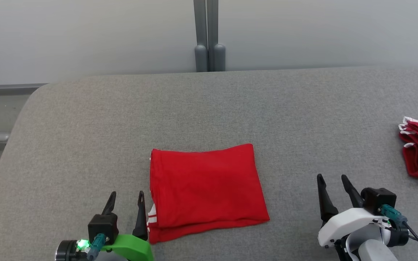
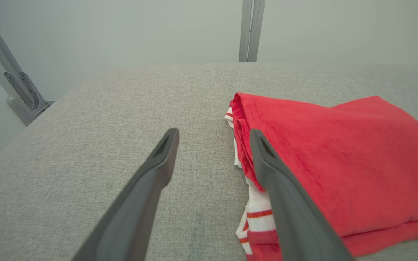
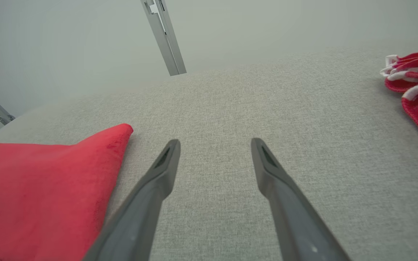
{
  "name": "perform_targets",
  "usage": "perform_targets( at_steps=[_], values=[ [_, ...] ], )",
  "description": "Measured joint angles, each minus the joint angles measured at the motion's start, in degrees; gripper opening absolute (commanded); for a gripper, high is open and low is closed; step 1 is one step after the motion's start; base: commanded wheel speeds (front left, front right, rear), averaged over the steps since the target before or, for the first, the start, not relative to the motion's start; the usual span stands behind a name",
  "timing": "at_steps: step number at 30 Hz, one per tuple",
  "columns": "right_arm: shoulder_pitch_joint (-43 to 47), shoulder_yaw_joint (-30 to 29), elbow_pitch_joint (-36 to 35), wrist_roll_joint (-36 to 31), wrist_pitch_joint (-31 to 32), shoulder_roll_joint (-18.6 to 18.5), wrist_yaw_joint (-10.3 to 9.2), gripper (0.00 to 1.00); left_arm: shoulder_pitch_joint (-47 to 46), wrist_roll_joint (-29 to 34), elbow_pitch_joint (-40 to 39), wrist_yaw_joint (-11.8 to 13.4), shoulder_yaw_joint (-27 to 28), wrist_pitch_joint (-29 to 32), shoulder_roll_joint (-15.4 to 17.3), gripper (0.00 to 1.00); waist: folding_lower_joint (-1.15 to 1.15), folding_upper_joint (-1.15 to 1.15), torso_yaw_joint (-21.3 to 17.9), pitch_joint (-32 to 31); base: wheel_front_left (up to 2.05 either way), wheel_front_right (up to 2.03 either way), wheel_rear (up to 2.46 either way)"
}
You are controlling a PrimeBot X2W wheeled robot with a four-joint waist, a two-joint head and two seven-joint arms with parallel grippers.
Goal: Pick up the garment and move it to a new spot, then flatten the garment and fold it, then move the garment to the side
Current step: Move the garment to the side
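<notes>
We judge the garment (image 1: 205, 188) folded, left gripper (image 1: 127, 194) and right gripper (image 1: 331, 177) spread empty, only the sideways move left.

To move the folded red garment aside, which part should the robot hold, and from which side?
Probably grip the garment at its right edge, coming from the right: the layers lie stacked there with a smooth fold showing, so one finger could slide under them all. The open right pincer stands beside that edge.
</notes>
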Motion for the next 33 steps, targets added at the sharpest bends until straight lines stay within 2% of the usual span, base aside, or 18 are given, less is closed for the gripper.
perform_targets(
  at_steps=[9, 13, 26, 33],
  values=[
    [-1.6, 8.2, 2.3, 2.5, 0.0, 0.0, 0.0, 1.0, 0.0, -0.4, -0.3, -0.4, -2.0, 0.0, 0.0, 1.0, 0.0, 0.0, 3.3, 0.5, 0.0, 0.0, 0.0],
    [-3.1, 10.1, 4.3, 4.0, 0.0, 0.1, 0.01, 1.0, -0.2, -0.8, -0.7, -0.5, -3.1, 0.0, 0.0, 1.0, 0.0, 0.0, 5.5, 1.0, 0.0, 0.0, 0.0],
    [-7.5, 8.1, 10.2, 3.9, 0.0, 0.1, 0.0, 1.0, -1.0, -2.0, -2.0, 0.0, -4.7, 0.0, 0.0, 1.0, 0.0, 0.0, 14.6, 3.8, 0.0, 0.0, 0.0],
    [-8.3, 7.3, 12.5, 3.7, 0.0, 0.1, 0.0, 1.0, -1.2, -2.0, -2.5, 0.1, -4.4, 0.0, 0.0, 1.0, 0.0, 0.0, 16.2, 5.7, 0.0, 0.0, 0.0]
  ],
)
